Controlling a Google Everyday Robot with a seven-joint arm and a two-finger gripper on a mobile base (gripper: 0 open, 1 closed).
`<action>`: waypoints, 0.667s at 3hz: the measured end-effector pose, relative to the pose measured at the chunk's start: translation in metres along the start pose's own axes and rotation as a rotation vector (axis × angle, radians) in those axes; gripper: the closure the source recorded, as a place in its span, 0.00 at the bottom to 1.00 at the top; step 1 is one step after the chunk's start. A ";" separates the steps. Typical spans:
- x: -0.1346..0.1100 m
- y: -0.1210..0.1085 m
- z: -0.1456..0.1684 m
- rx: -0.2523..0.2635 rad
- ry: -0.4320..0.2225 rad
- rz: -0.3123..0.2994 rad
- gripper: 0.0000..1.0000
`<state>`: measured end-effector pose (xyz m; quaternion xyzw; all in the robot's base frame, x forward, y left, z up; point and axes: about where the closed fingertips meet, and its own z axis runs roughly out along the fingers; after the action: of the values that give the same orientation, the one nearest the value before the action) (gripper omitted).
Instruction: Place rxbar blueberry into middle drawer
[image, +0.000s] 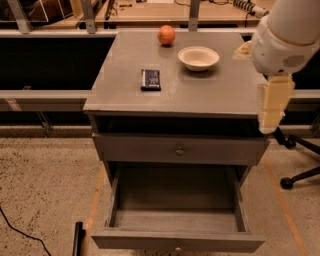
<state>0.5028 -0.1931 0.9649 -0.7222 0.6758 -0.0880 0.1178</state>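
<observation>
The rxbar blueberry (150, 79), a small dark flat bar, lies on the grey cabinet top (120, 95), left of centre. The middle drawer (175, 220) is pulled open at the bottom front, its grey floor bare and a small knob (176, 248) on its front. My gripper (270, 116) hangs on the white arm (287, 35) at the cabinet's right edge, well to the right of the bar and above the drawer's right side. It holds nothing that I can see.
An orange fruit (166, 35) and a white bowl (198, 57) stand at the back of the cabinet top. The upper drawer front (178, 149) is closed. A chair base (300, 177) is on the floor to the right. A workbench (150, 12) runs behind.
</observation>
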 end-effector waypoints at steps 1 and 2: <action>-0.019 -0.040 0.033 -0.021 -0.004 -0.224 0.00; -0.039 -0.073 0.051 0.024 0.015 -0.455 0.00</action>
<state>0.5842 -0.1473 0.9383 -0.8539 0.4954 -0.1255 0.0986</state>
